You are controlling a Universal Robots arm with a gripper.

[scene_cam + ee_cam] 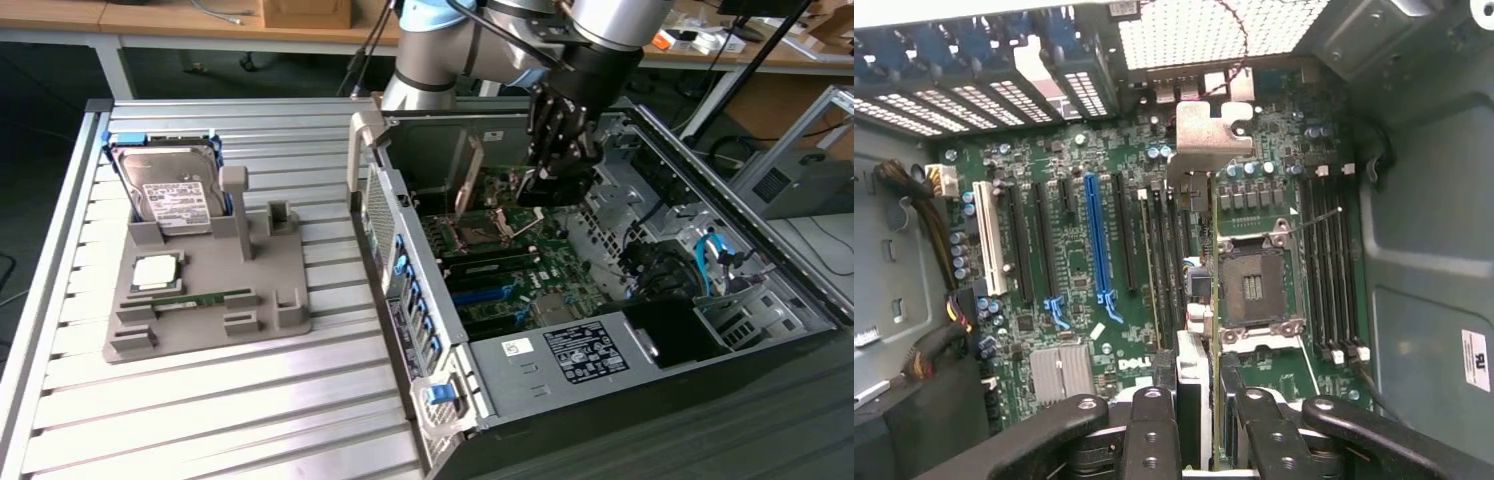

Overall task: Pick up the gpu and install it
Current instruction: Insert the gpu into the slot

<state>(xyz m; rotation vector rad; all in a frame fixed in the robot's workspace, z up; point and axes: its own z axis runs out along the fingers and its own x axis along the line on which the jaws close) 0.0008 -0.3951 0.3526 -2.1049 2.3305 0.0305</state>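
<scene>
My gripper (558, 160) reaches down into the open computer case (400, 250) and is shut on the gpu (554, 188), a dark flat card held upright. In the wrist view the gpu (1194, 365) shows edge-on as a narrow strip between the black fingers (1152, 425), and its metal bracket (1206, 130) points toward the case's perforated rear wall. The card hangs over the green motherboard (1054, 300), between the black expansion slots (1124, 235) and the CPU socket (1252, 285). A blue slot (1097, 235) lies further off to one side. Whether the card touches a slot I cannot tell.
On the exterior view's left, a grey fixture (200, 320) on the slatted table holds a silver hard drive (174, 195), a CPU chip (156, 270) and a green memory stick (200, 298). Case walls, cables (707, 255) and memory slots (1334, 270) crowd around the card.
</scene>
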